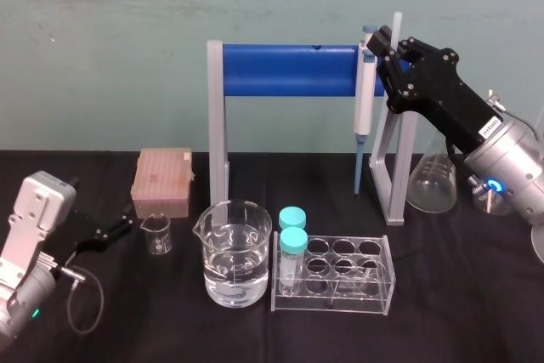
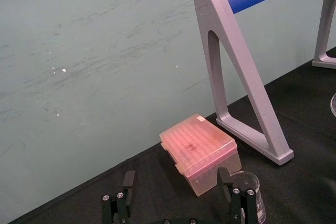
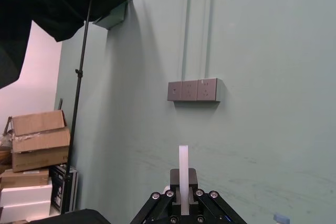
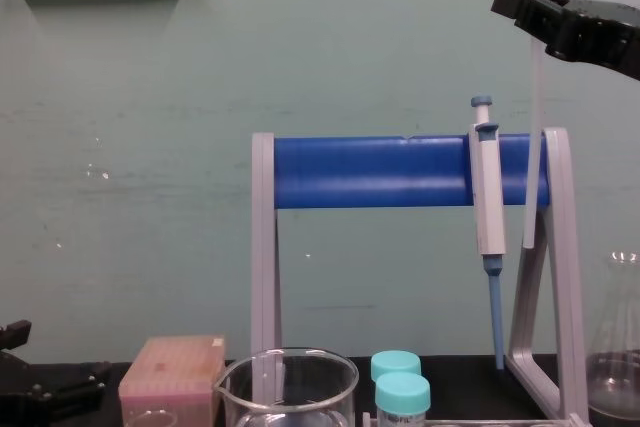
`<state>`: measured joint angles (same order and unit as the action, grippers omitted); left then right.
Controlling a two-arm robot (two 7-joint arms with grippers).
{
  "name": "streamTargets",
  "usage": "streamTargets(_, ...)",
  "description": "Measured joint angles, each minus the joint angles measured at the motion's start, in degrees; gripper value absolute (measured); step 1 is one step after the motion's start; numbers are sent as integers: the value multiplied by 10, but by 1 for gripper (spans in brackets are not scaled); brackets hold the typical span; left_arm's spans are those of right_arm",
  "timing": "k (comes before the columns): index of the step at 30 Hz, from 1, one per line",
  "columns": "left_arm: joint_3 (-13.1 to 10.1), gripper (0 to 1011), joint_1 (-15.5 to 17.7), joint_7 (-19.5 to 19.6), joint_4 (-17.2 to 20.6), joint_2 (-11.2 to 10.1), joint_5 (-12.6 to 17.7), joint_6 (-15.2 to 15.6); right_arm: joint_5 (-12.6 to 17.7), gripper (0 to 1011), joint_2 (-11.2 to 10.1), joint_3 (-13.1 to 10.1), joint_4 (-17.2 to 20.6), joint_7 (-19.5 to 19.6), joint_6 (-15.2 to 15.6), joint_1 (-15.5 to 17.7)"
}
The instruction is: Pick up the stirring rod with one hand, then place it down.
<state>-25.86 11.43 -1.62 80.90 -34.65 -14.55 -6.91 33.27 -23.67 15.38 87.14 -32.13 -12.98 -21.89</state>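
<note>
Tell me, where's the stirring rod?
Head view, right side: the stirring rod stands upright in the right gripper, beside the hanging pipette; the left gripper rests low left.

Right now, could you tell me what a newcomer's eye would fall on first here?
First, the right gripper, raised high at back right, its jaws shut on the stirring rod, which stands upright beside the pipette hanging from the blue rack. Then the part-filled beaker, front centre. The left gripper rests low at left.
</note>
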Motion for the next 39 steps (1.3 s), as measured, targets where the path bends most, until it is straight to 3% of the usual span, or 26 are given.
streamTargets(18,0,1000,0,0,0,0,0,0,0,66,1,3,-4,0,1,-2)
streamTargets(28,0,1000,0,0,0,0,0,0,34,66,-11,23,-26,-54,8,15)
streamTargets(39,0,1000,0,0,0,0,0,0,53,66,-16,43,-55,-83,-4,38)
